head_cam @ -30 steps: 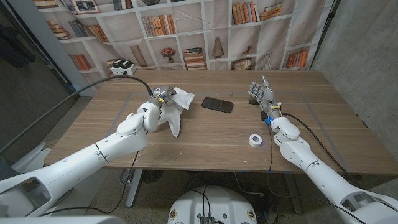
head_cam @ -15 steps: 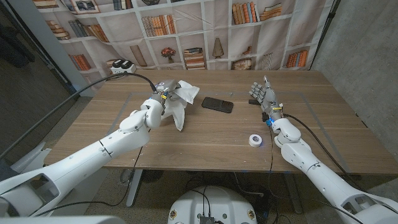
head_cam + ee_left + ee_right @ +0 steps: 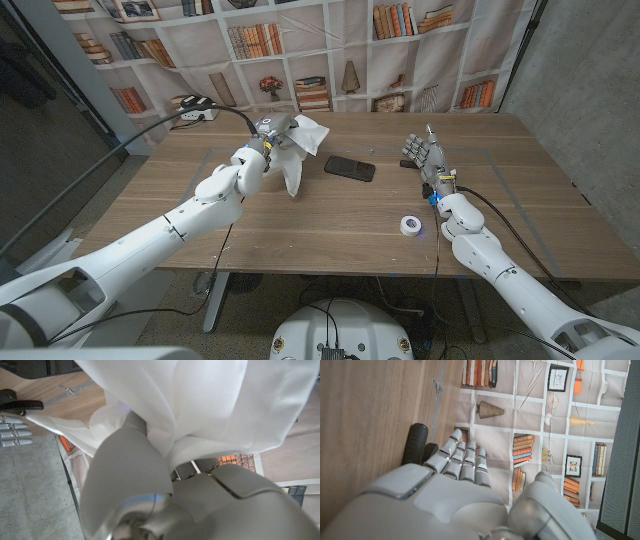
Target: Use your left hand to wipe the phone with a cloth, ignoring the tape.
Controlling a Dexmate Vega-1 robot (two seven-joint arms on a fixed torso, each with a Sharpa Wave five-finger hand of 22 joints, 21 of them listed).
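Phone (image 3: 350, 168): dark slab flat on table (image 3: 330, 220), centre. Left hand (image 3: 270, 133), at its 9 o'clock, grips white cloth (image 3: 297, 150), bunched and hanging off the table. Right hand (image 3: 421, 153), at 3 o'clock, fingers straight, together, holding nothing. Tape (image 3: 409, 226): at 5 o'clock, well apart.

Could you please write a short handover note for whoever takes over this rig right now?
Left hand holds the white cloth lifted above the table, to the left of the phone.
Right hand is open and holds nothing, right of the phone.
The phone lies dark on the table, not yet touched by the cloth.
Tape roll sits near the right arm; leave it.
Left: bring the cloth onto the phone and wipe it.
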